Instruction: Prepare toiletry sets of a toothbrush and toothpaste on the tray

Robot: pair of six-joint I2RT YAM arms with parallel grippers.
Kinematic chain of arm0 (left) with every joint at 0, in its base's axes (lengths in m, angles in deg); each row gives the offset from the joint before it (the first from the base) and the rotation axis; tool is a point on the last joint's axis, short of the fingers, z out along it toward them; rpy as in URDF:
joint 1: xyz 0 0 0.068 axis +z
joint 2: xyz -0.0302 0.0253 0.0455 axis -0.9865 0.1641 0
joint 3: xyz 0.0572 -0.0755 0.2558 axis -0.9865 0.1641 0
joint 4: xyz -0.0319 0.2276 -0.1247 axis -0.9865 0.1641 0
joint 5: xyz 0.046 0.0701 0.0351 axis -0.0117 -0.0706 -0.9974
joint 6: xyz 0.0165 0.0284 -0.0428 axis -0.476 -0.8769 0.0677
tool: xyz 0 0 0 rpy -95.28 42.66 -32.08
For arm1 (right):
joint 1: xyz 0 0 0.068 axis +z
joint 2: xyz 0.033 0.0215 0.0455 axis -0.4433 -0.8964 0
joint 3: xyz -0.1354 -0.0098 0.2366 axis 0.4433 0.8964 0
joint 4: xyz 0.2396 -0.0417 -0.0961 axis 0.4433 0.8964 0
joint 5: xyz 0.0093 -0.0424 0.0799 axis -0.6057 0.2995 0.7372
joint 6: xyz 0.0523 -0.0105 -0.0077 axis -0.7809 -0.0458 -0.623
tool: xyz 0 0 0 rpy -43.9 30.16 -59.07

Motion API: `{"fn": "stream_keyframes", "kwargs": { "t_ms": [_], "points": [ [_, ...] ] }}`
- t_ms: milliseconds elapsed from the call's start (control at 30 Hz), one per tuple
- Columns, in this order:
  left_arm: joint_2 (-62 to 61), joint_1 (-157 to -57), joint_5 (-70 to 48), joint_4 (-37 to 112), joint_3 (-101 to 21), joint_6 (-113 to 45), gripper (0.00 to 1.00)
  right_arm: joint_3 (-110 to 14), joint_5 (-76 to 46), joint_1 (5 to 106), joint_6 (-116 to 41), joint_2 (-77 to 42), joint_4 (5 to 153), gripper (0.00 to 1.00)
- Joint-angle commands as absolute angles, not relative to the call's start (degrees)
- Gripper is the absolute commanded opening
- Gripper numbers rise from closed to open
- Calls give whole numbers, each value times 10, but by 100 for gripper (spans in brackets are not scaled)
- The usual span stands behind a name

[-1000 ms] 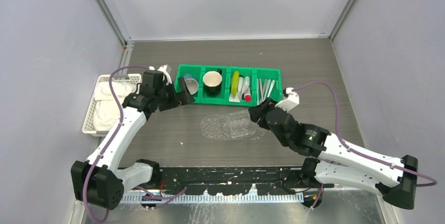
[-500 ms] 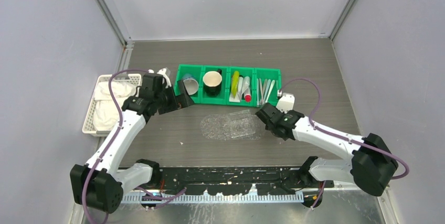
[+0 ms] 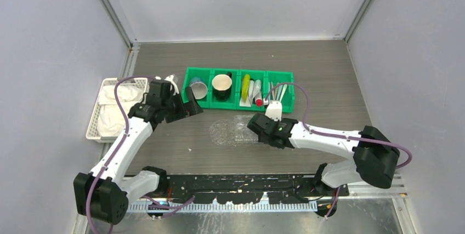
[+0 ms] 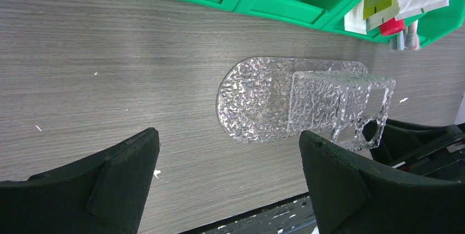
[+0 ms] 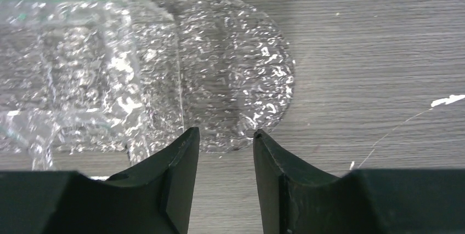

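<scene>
The tray (image 5: 230, 80) lies on the desk (image 5: 384, 36), unloaded, its rounded end at the tips of the right pincer (image 5: 224, 138). That pincer's jaws are narrowly parted and pinch nothing. The left pincer (image 4: 227, 138) is spread wide and empty. Risk: low fingertips snag the rim and shove the tray.

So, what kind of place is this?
Probably a robot test cell: plain grey walls enclose a wood-grain table, a left arm and right arm are mounted at its near edge, and a green bin holds toiletries.
</scene>
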State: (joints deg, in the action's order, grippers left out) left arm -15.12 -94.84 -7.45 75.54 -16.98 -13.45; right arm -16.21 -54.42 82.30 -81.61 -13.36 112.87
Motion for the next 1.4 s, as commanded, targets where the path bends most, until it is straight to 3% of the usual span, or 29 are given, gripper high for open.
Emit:
{"fn": "stream_keyframes", "kwargs": {
  "t_ms": [0, 233, 633, 800, 967, 1167, 1367],
  "points": [
    [-164, -949, -75, 743, -171, -136, 100, -186, -578, 839, -836, -131, 1132, 46],
    [-163, -949, -74, 736, -165, -133, 100, -166, -623, 835, -839, -79, 1172, 46],
    [-163, -949, -74, 736, -168, -131, 100, -161, -537, 804, -784, -114, 1067, 49],
    [-161, -949, -75, 737, -165, -133, 100, -212, -663, 800, -752, -58, 1171, 49],
    [-160, -949, -71, 730, -160, -130, 100, -285, -580, 697, -654, -22, 1175, 47],
    [-159, -949, -73, 726, -158, -129, 100, -405, -525, 662, -617, -106, 1182, 39],
    [-155, -949, -70, 726, -161, -130, 100, -484, -474, 650, -661, -224, 1177, 45]
  ]
}}
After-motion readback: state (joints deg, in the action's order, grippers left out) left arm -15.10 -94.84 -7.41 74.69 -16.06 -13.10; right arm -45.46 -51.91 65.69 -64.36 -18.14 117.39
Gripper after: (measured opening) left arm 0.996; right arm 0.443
